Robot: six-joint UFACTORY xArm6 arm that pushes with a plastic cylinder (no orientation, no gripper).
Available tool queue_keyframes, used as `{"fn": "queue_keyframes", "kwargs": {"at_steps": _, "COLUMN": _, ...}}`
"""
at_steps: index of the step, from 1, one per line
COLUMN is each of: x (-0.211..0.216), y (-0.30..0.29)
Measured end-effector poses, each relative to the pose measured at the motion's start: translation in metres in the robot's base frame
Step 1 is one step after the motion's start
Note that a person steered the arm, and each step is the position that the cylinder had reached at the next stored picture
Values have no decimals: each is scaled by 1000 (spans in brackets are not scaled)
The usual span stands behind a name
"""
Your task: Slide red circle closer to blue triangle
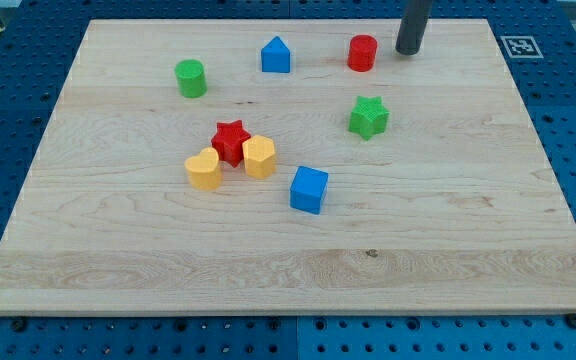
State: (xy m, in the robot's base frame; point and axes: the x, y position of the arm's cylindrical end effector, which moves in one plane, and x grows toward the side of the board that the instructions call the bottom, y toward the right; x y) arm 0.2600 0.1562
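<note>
Tip [409,51] just right of red circle [362,53]; rod upright

Bare board between red circle [363,52] and blue triangle [276,55].

My tip [409,51] stood just to the view's right of the red circle [362,53], the blue triangle [276,56] lay to that circle's left, and the green star [368,117] sat below the circle.
</note>
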Motion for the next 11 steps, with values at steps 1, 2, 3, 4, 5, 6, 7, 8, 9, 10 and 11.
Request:
{"fn": "queue_keyframes", "kwargs": {"at_steps": 1, "x": 0, "y": -17}}
{"fn": "queue_keyframes", "kwargs": {"at_steps": 2, "x": 0, "y": -25}}
{"fn": "queue_keyframes", "kwargs": {"at_steps": 3, "x": 0, "y": -37}}
{"fn": "queue_keyframes", "kwargs": {"at_steps": 4, "x": 0, "y": -47}}
{"fn": "queue_keyframes", "kwargs": {"at_steps": 5, "x": 9, "y": -48}}
{"fn": "queue_keyframes", "kwargs": {"at_steps": 6, "x": 49, "y": -48}}
{"fn": "queue_keyframes", "kwargs": {"at_steps": 7, "x": 60, "y": -51}}
{"fn": "queue_keyframes", "kwargs": {"at_steps": 8, "x": 60, "y": -48}}
{"fn": "queue_keyframes", "kwargs": {"at_steps": 9, "x": 43, "y": -48}}
{"fn": "queue_keyframes", "kwargs": {"at_steps": 10, "x": 34, "y": -55}}
{"fn": "queue_keyframes", "kwargs": {"at_steps": 11, "x": 22, "y": -65}}
